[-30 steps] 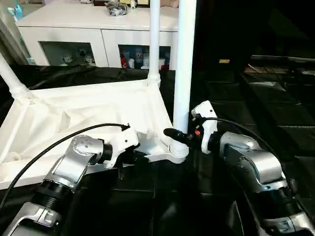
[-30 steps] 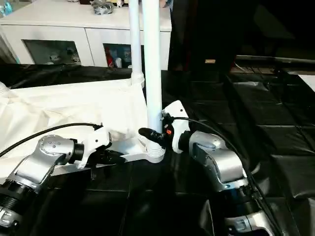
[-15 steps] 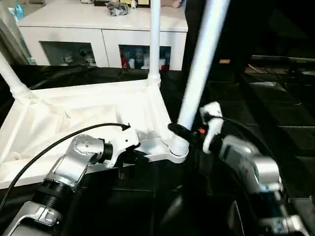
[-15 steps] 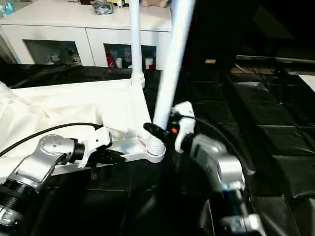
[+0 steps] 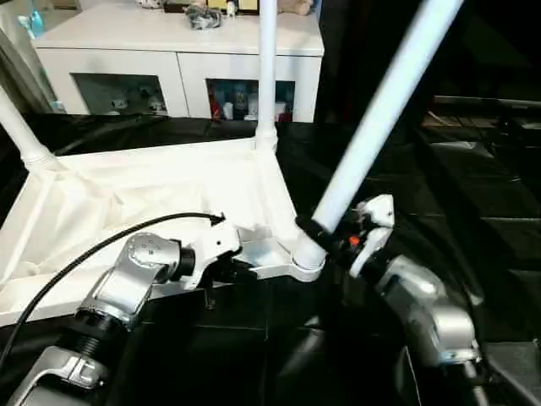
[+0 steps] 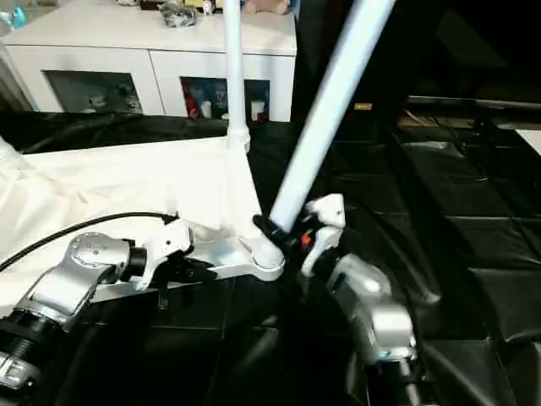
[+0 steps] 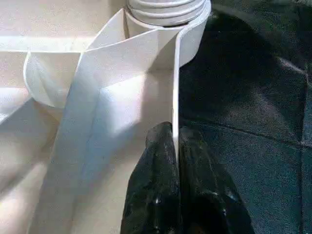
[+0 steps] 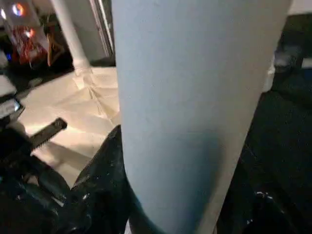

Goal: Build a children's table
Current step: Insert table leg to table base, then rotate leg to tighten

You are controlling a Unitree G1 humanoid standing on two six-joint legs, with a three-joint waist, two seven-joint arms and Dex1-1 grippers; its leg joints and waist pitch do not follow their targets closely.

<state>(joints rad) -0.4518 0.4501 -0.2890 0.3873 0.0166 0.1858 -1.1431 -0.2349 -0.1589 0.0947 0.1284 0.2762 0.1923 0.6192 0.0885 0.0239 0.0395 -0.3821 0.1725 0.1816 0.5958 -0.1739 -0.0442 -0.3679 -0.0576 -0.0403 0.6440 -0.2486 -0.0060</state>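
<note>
The white tabletop (image 5: 152, 186) lies underside up on black sheeting. One leg (image 5: 267, 68) stands upright in the far corner socket, and another (image 5: 21, 135) rises at the far left. A third leg (image 5: 380, 110) leans steeply to the right, its foot at the near right corner socket (image 5: 304, 258). My right gripper (image 5: 317, 233) is shut around this leaning leg just above the socket; in the right wrist view the leg (image 8: 195, 107) sits between black fingers (image 8: 102, 170). My left gripper (image 7: 174, 131) is shut on the thin near rim of the tabletop (image 7: 122, 97), left of that socket.
A white cabinet (image 5: 169, 42) with glass doors stands behind the tabletop. Black sheeting (image 5: 473, 194) covers the floor to the right and in front. A black cable (image 5: 101, 245) loops over my left forearm.
The leg in my right gripper has tipped from upright to a steep lean to the right, and my right forearm has swung with it. My left gripper has stayed on the rim.
</note>
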